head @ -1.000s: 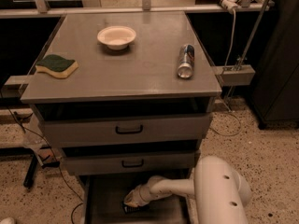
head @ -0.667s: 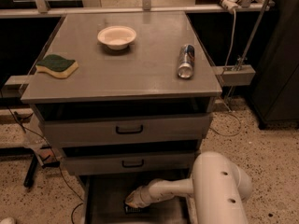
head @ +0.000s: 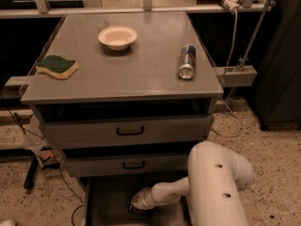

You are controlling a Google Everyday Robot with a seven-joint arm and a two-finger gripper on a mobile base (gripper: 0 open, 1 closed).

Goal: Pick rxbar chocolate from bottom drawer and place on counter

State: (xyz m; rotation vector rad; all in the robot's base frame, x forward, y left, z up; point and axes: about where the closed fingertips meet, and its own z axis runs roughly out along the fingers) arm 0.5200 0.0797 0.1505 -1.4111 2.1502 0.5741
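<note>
Status: pick not done, place not started.

The bottom drawer (head: pixel 106 205) is pulled out at 6 o'clock of the frame, below the two shut upper drawers (head: pixel 94 134). The hand (head: pixel 137 206) is set down inside it, low over the drawer floor. Whether the hand is spread or pressed together cannot be told.

The rxbar chocolate (head: pixel 136 212) is judged to be the dark patch right at the hand's tip. Contact cannot be confirmed, nor can it be told whether the bar is lifted at all.

Left to do: grasp to be confirmed, bar to be lifted out, carried up past the drawer fronts, and set on the desk (head: pixel 141 76).

Clearances:
- The upper drawer fronts and the desk edge stand at 12 o'clock of the hand, so a pull-back toward 6 o'clock before the rise is judged necessary.
- The drawer's left wall at 9 o'clock is well apart from the hand.
- The 3 o'clock side is filled by the white arm (head: pixel 216 182).

Desk layout: bowl (head: pixel 117 36) at 12 o'clock, sponge (head: pixel 57 66) at 9 o'clock near the edge, can (head: pixel 187 61) lying at 3 o'clock. The centre and front strip are open, so the drop is best made there. The can could be rolled if nudged.
</note>
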